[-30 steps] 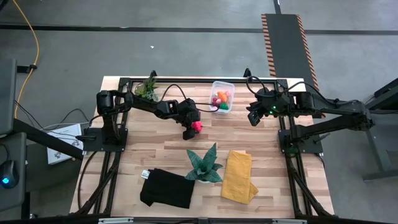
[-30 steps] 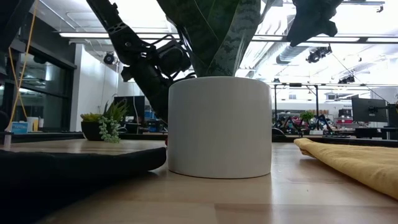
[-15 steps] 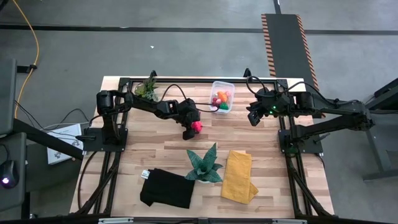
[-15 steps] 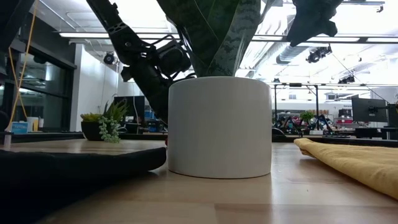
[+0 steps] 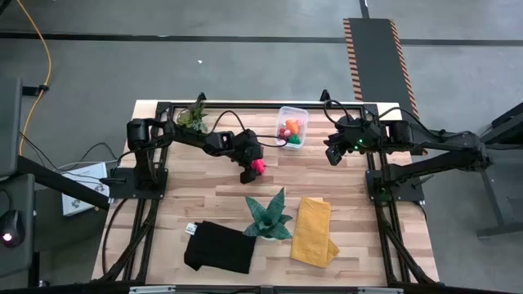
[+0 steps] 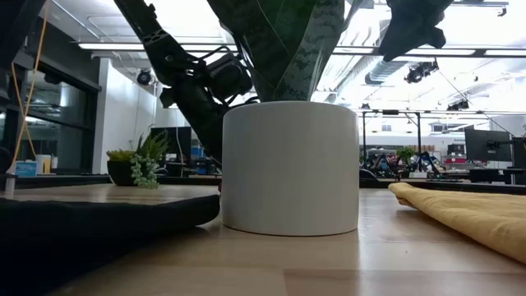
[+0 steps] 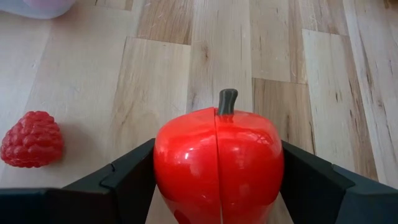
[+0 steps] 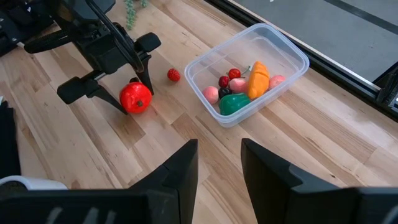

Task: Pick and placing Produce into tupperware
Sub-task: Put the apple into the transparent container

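Gripping red apple (image 7: 218, 163) between both fingers, left gripper (image 5: 249, 171) sits low over table (image 5: 212, 200), no shift from a second ago; lift toward tub not begun, by my read. Apple glossy, seamed, dark stem. Raspberry (image 7: 32, 139) loose beside it. Tub (image 5: 292, 126) beyond, several produce pieces inside. Right gripper (image 5: 333, 155) waits near tub, jaws slightly apart, empty.

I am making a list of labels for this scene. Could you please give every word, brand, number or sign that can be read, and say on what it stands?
No readable text appears in any view.
A small white tag at the corner of the black cloth: too small to read.
Screens in the room behind the table, low view: too blurred to read.
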`<act>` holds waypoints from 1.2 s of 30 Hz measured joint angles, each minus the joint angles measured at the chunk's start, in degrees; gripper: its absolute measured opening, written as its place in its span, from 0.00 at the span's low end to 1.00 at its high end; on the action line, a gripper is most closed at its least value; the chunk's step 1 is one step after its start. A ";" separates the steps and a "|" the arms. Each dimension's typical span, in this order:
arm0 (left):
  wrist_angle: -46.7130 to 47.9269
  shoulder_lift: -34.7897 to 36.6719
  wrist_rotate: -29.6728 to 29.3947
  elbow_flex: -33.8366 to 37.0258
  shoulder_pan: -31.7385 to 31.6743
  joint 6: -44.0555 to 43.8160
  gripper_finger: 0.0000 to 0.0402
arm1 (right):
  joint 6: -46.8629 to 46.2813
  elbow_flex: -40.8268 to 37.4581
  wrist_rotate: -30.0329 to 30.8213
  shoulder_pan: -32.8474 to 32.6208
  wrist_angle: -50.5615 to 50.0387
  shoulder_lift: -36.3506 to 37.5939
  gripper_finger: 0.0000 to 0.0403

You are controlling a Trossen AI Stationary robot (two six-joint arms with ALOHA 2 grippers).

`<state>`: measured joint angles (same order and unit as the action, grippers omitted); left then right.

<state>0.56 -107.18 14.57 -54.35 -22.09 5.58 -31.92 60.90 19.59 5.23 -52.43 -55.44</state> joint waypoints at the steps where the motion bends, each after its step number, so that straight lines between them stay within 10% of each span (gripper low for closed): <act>1: 0.00 0.00 -0.01 -0.01 0.01 0.00 0.69 | 0.00 0.00 0.00 0.02 0.00 0.00 0.28; 36: -0.02 0.00 0.05 -0.02 0.00 -0.07 0.67 | 0.00 0.00 0.00 0.02 -0.02 0.02 0.28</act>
<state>0.54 -107.18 14.62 -54.37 -22.08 5.52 -31.92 60.90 19.59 5.26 -52.45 -55.42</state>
